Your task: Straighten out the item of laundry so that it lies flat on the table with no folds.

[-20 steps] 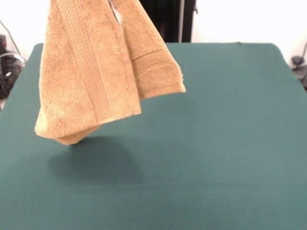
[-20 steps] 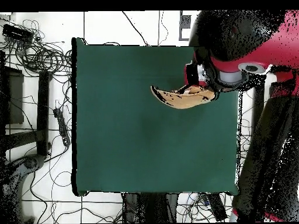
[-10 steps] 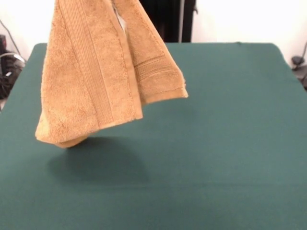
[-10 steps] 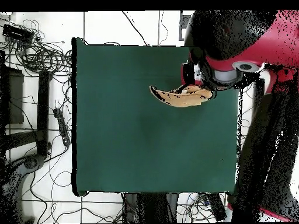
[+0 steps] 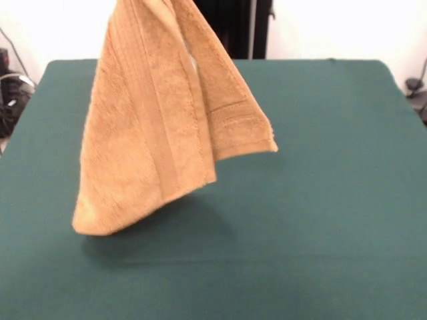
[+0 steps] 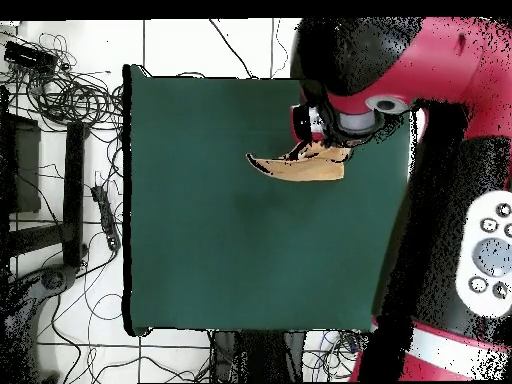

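The gripper [image 6: 318, 138] grasps the towel [image 5: 167, 127] by its top. The cloth hangs folded below it, its lower corner clear of the table [image 5: 333, 200].

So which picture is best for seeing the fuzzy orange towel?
The front view. There the orange-tan terry-cloth towel hangs folded above the dark green table, its ribbed border bands showing. The overhead view shows the towel only as a thin edge-on sliver below the red and black arm.

Towel [image 5: 160, 120] above table [image 5: 320, 200]
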